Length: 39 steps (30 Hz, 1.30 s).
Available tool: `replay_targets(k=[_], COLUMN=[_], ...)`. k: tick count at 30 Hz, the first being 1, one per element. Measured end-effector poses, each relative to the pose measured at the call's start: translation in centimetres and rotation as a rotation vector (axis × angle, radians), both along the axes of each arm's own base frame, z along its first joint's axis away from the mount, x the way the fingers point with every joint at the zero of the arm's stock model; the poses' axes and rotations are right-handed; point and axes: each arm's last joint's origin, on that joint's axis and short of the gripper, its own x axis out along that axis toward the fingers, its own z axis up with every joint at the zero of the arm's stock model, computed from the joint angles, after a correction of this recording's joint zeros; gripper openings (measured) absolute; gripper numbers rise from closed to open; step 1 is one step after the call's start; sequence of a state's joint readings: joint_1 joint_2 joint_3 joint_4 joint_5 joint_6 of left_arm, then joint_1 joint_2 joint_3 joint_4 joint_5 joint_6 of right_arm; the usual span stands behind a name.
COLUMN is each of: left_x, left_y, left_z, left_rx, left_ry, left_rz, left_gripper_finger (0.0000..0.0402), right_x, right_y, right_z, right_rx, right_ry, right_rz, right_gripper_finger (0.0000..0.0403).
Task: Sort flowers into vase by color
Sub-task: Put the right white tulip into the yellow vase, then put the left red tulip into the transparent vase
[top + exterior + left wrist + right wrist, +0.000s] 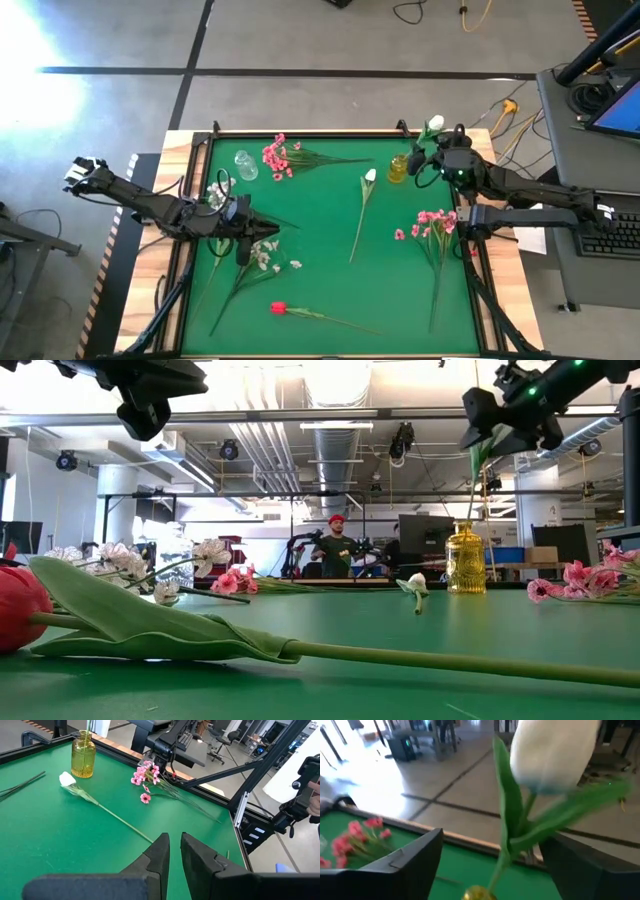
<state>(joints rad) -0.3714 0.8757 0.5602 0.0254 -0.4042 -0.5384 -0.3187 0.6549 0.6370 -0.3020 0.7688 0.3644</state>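
- Tulip stems are judged light, thin and springy; a hold at mid-stem is advised, never on the soft bud.
- Between the parted fingers of the right gripper [492,857], a white tulip [552,755] is seen, its stem reaching down into the yellow vase [398,168] just below.
- Near the left gripper [243,243], held almost closed on nothing, white blossom sprays [264,258] lie on the mat.

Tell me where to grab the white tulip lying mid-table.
Grip the white tulip at mid-stem, coming straight down from above. It lies flat on the mat, bud toward the yellow vase, with clear mat on both sides, so set the claw across the thin stem.
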Motion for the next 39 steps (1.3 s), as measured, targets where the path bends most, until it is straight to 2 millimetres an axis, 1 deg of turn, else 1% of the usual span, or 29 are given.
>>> replay_targets(k=[4, 8, 15, 20, 23, 25, 29, 39], left_x=[0.0, 0.0, 0.0, 0.0, 0.0, 0.0, 0.0, 0.1], left_y=[0.0, 0.0, 0.0, 0.1, 0.3, 0.5, 0.6, 0.6], left_z=[0.0, 0.0, 0.0, 0.0, 0.1, 0.1, 0.0, 0.3], left_rx=[-0.002, -0.001, 0.0, 0.012, 0.043, 0.078, 0.113, 0.071], left_ry=[0.0, -0.001, -0.001, -0.002, -0.01, -0.013, -0.013, -0.041], left_rz=[0.001, 0.004, 0.007, 0.014, 0.078, 0.132, 0.194, 0.206], left_gripper_finger=[0.0036, 0.0036, 0.0036, 0.0036, 0.0036, 0.0036, 0.0036, 0.0036], right_x=[-0.6, -1.0, -1.0, -0.9, -0.4, 0.1, 1.3, 3.0], right_y=[0.2, 0.4, 0.9, 1.3, 1.8, 2.2, 3.2, 5.7], right_z=[-0.2, -0.6, -1.3, -2.3, -3.1, -3.6, -4.4, -5.7], right_rx=[0.086, 0.174, 0.355, 0.534, 0.674, 0.729, 0.754, 0.775], right_ry=[0.023, 0.021, -0.015, -0.002, 0.028, 0.054, 0.131, 0.269], right_rz=[-0.033, -0.035, 0.071, 0.132, 0.209, 0.259, 0.32, 0.438], right_gripper_finger=[0.0347, 0.0354, 0.0354, 0.0354, 0.0354, 0.0354, 0.0354, 0.0354])
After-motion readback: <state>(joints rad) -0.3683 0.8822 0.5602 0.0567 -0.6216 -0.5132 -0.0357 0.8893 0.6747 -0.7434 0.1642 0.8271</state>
